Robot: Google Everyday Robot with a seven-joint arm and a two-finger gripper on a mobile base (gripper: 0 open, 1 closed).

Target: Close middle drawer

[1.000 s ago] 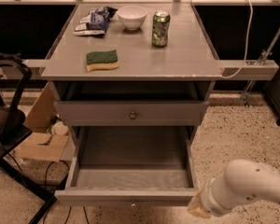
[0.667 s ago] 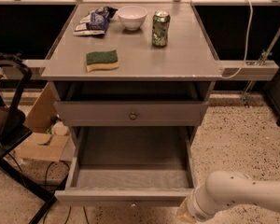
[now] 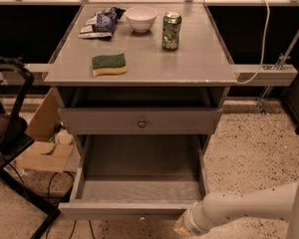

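The hand [image 3: 186, 228] sits low, just beside the right end of the middle drawer [image 3: 124, 209] front; whether it is wide or narrow I cannot tell. The drawer stands pulled well out beneath the bench [image 3: 199, 68], its front running left from the hand, so the closing push looks to lie straight back into the cabinet.

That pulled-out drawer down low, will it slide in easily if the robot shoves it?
Probably easily: the middle drawer looks empty, so likely light. The gripper sits by its front's right end, so an off-centre push may skew it.
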